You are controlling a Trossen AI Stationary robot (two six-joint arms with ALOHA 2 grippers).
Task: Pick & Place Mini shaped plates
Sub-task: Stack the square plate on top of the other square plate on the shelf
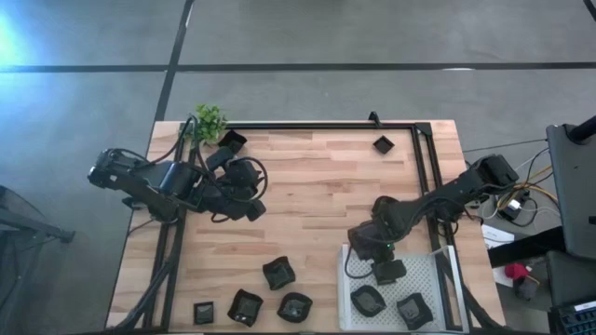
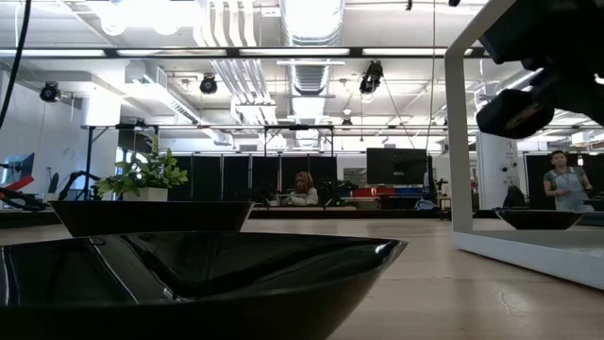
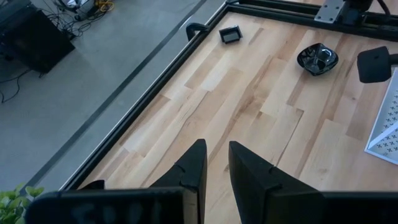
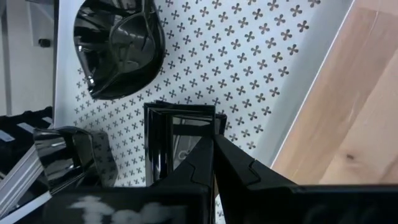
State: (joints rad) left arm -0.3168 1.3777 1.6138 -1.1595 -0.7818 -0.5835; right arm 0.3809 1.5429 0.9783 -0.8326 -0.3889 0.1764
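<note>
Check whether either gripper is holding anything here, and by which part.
The right gripper is shut on the rim of a square black dish over the white tray. The left gripper holds nothing.

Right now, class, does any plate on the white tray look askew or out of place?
The square plate in the right gripper hangs on edge above the white tray, its rim pinched in the shut jaws, while the rounded plate beside it lies flat.
</note>
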